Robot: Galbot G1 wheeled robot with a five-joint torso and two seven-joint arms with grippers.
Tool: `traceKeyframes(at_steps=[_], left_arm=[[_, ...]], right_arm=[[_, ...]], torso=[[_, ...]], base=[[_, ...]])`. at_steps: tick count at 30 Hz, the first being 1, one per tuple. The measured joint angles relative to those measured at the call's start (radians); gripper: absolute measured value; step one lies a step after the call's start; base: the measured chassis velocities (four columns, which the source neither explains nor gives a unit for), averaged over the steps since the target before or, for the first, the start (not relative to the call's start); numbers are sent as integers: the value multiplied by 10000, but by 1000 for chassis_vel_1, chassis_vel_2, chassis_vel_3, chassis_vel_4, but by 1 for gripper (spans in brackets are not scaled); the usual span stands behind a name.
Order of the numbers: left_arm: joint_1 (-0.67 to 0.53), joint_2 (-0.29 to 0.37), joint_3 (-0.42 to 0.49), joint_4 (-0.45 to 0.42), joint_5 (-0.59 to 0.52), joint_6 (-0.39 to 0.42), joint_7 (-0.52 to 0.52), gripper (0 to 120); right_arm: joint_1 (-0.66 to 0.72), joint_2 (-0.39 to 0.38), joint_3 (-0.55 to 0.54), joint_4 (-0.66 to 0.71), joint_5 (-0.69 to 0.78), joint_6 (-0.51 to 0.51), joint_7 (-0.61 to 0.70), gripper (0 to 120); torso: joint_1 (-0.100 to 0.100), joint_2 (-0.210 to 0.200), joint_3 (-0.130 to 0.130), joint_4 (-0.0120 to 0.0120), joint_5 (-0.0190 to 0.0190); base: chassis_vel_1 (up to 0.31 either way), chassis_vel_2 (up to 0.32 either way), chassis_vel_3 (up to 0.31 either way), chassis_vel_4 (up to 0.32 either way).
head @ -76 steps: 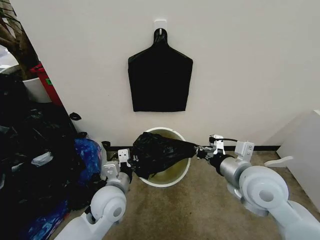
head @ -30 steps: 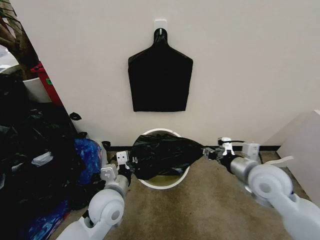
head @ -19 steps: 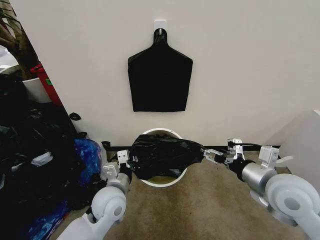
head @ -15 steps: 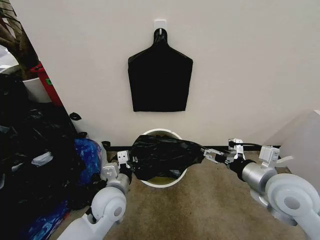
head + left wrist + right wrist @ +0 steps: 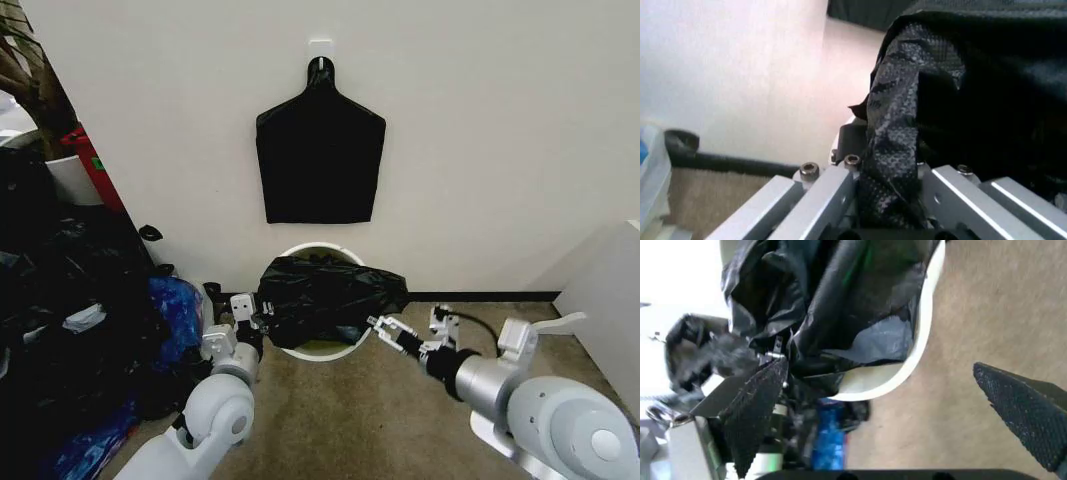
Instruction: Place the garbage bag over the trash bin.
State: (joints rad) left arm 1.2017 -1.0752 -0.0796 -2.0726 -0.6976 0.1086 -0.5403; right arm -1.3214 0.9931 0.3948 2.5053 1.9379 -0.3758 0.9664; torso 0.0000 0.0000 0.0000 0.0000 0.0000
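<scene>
A white wall (image 5: 480,150) stood behind everything, with a flat black bundle (image 5: 320,150) hanging on it from a hook. On the carpet (image 5: 370,420) below sat the white trash bin (image 5: 322,350), and the glossy black garbage bag (image 5: 330,292) lay draped across its mouth, spilling over the rim on the robot's left. The left gripper (image 5: 262,318) was clamped on the bag's edge at that side — plastic bunched between its fingers (image 5: 823,200). The right gripper (image 5: 384,329) hung just off the bin, jaws spread wide, gripping nothing. A blue plastic bag (image 5: 178,305) sat off to the left.
</scene>
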Motion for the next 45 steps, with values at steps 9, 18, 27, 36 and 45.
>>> traceKeyframes(at_steps=[9,18,27,36,45], left_arm=[[121,173,1,-302,89,404,16,1],[83,357,-16,-562,-218,902,-260,1],[131,380,46,-850,-232,1049,-304,1],[229,412,43,-1046,-279,1091,-332,1],[68,397,37,-980,-508,1118,-458,1]], right_arm=[[-564,-831,-529,-38,-7250,-2031,-5959,100],[-158,-1944,-1610,-783,-11434,-1735,-9057,100],[245,-2100,-2806,-1238,-12497,-1410,-8800,87],[771,-1948,-3359,-1859,-12718,-1487,-8381,52],[843,-1975,-3496,-1976,-12872,-1401,-8268,20]], torso=[[0,0,1,0,0],[0,0,1,0,0],[0,0,1,0,0],[0,0,1,0,0],[0,0,1,0,0]], base=[[0,0,0,0],[0,0,0,0],[0,0,0,0],[0,0,0,0],[0,0,0,0]])
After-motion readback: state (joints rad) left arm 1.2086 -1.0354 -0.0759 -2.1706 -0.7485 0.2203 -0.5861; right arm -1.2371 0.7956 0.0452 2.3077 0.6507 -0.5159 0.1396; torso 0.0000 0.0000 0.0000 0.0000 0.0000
